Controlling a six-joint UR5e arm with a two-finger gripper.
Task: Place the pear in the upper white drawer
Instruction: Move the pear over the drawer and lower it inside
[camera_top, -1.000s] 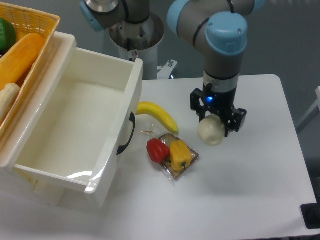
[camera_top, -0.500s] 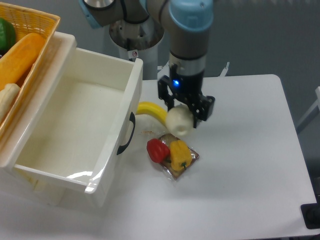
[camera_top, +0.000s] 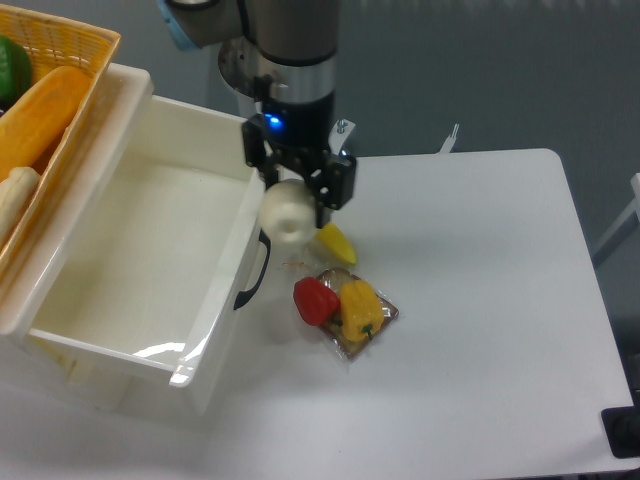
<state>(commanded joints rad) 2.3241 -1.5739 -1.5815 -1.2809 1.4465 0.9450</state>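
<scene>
My gripper (camera_top: 290, 208) is shut on the pear (camera_top: 285, 211), a pale cream roundish fruit held in the air. It hangs just over the front right wall of the upper white drawer (camera_top: 150, 250), above the dark curved handle (camera_top: 257, 270). The drawer is pulled open and its inside shows only bare white plastic. The arm's wrist with a blue light rises straight above the pear.
A yellow banana (camera_top: 336, 243) lies partly hidden behind the gripper. Packaged red and yellow peppers (camera_top: 343, 307) sit on the white table (camera_top: 480, 330) in front of it. A woven orange basket (camera_top: 50, 90) with produce stands at the upper left, beside the drawer.
The gripper has carried the pear leftward from the table's middle right, over the banana, to the drawer's front wall. The peppers and banana have stayed put.
</scene>
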